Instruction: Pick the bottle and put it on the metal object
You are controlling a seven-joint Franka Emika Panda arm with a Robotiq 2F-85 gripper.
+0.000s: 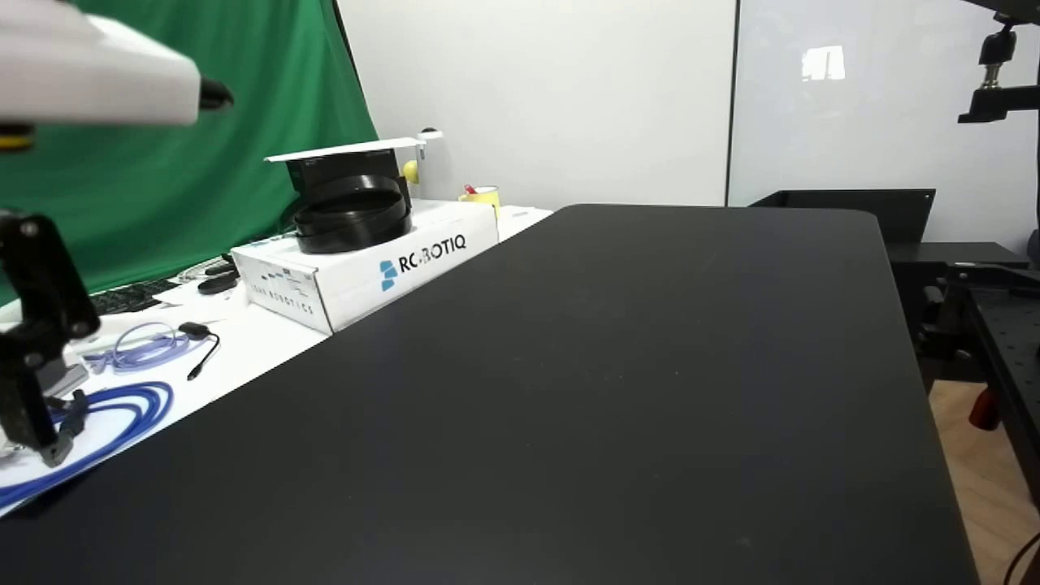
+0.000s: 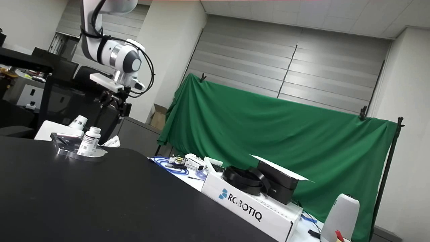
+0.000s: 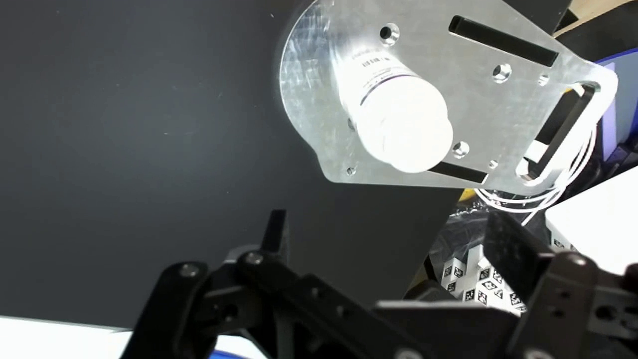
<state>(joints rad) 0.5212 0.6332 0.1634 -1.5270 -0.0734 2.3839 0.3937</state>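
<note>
The bottle (image 2: 90, 140) is small and white with a white cap and dark label print. It stands upright on the flat silver metal object (image 2: 69, 148) at the table's far edge. In the wrist view the bottle (image 3: 398, 114) is on the rounded end of the metal plate (image 3: 473, 104), which has slots and holes. My gripper (image 3: 391, 232) is open and empty, its fingers wide apart, below the plate in that picture. In an exterior view the gripper (image 2: 116, 105) hangs above and behind the bottle, apart from it. In an exterior view only part of the gripper (image 1: 41, 341) shows; bottle and plate are out of view.
The black table (image 1: 609, 390) spreads in front. A white Robotiq box (image 1: 406, 260) with black rings on it stands beside the table, near blue cables (image 1: 138, 406). Past the table's edge are white marker-printed blocks (image 3: 481, 279) and a white cable (image 3: 543, 199).
</note>
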